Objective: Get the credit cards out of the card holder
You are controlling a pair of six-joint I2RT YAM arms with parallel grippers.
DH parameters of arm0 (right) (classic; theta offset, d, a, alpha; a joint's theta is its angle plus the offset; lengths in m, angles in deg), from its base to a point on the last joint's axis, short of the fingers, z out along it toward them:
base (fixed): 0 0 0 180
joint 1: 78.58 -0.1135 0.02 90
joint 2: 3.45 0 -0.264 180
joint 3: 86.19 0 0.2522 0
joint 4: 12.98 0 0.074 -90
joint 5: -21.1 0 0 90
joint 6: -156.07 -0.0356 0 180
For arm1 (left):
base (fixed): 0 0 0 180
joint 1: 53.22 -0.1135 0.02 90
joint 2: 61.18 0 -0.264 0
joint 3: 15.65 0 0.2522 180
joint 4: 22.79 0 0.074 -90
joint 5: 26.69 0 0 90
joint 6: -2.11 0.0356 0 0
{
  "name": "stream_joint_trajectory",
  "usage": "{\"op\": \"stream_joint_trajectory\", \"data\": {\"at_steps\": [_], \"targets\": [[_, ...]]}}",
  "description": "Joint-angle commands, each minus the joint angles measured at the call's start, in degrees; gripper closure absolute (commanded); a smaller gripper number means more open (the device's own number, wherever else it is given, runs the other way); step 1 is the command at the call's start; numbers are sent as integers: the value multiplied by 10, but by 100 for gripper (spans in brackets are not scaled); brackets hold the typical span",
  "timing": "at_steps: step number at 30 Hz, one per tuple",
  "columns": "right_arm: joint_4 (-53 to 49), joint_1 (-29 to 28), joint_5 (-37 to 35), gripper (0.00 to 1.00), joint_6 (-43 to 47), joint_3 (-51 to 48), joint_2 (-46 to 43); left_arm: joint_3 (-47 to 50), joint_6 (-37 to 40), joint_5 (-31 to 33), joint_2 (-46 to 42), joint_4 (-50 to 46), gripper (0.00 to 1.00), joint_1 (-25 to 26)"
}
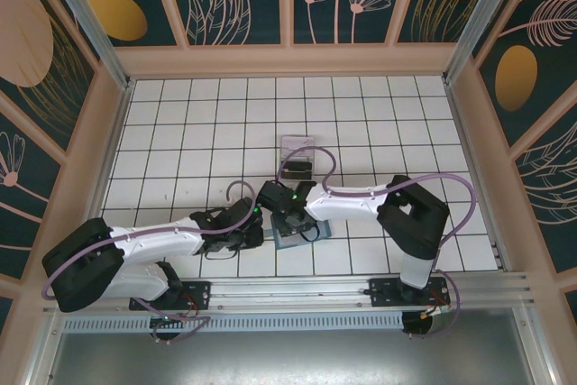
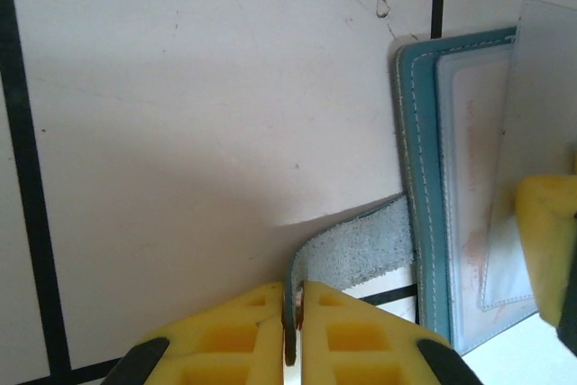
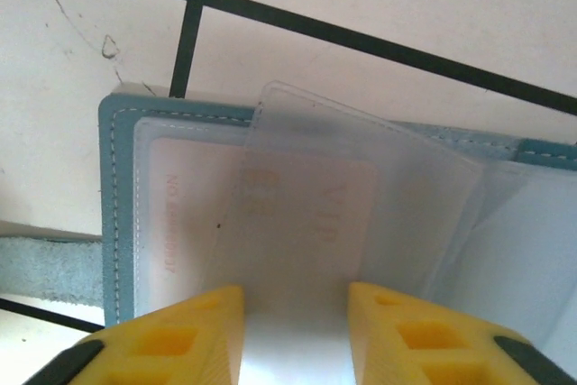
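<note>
The left gripper (image 2: 293, 313) is clamped on the grey tab (image 2: 361, 245), with the holder (image 2: 419, 178) lying open just to its right, flat on the table. The right gripper (image 3: 293, 331) hangs over the holder with its jaws part-way apart and a clear sleeve (image 3: 361, 178) lifted into the gap. I cannot tell whether they bite it. The pale card (image 3: 306, 214) sits just ahead of those fingertips, fully inside its pocket. To do this well, the left grip should pin the tab low and taut, so the holder cannot slide or lift. The right should catch the card's own edge, not the slack plastic, and draw along the pocket's opening. Beyond both grippers, the tray (image 1: 299, 143) holds a dark card (image 1: 296, 169), by the look of it.
</note>
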Motion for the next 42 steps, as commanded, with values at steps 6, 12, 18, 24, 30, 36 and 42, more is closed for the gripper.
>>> {"op": "stream_joint_trajectory", "data": {"at_steps": [6, 12, 18, 24, 30, 36, 42], "targets": [[-27, -19, -35, 79, -18, -9, -18, -13, 3, 10, -7, 7, 91, -2], [67, 0, 14, 85, -15, -73, -82, -56, 20, 27, -12, -37, 85, -3], [139, 15, 45, 93, -18, -127, -128, -107, 24, 36, -31, -74, 78, -2], [106, 12, 32, 80, -1, -109, -123, -130, 20, 46, -29, -94, 81, -3], [25, -8, -5, 65, 7, -54, -72, -85, 0, 55, -47, -103, 80, -6], [-15, -30, -17, 54, 9, -8, -22, -18, -20, 45, -106, -99, 78, -27], [-44, -37, -24, 47, 9, 16, 4, 2, -22, 46, -131, -102, 78, -33]]}}
